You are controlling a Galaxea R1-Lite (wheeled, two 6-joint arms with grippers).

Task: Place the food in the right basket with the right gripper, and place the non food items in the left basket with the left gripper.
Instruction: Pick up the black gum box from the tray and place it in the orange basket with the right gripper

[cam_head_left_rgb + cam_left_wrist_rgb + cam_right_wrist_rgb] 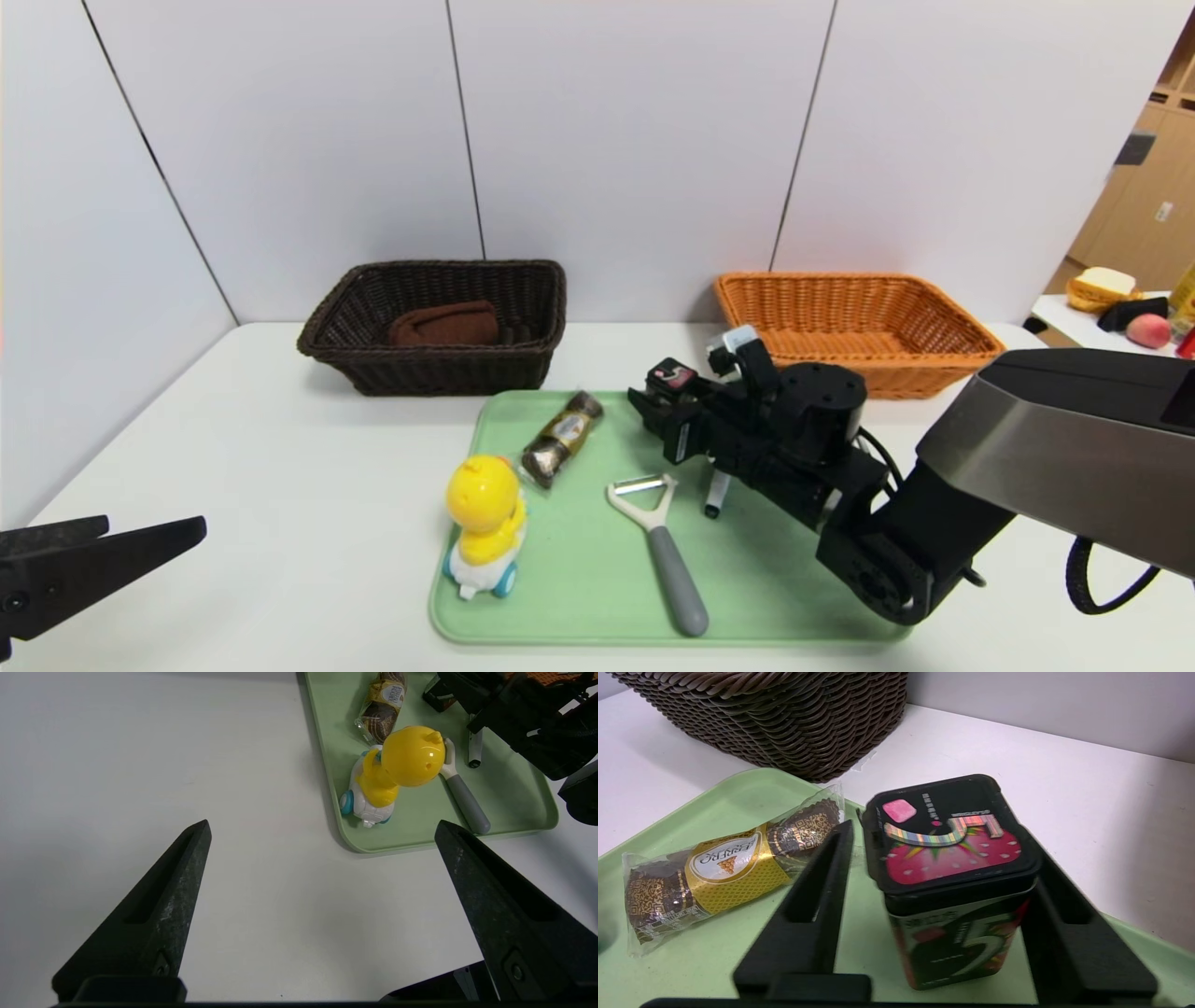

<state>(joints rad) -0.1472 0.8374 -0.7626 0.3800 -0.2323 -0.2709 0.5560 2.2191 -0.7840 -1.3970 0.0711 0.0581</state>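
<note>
Gum tin (952,877) is standing upright on the green tray (714,798), the right pincer (938,905) half-closed around it, one finger not yet touching. Being rigid, light and smooth-sided, it is probably best squeezed across its flat lower walls. Left pincer (322,905) is hanging wide over the bench (140,765).

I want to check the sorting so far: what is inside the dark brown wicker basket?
A brown folded cloth-like item lies inside the dark brown wicker basket. The front wall hides the basket's near floor, so anything lying there cannot be seen.
</note>
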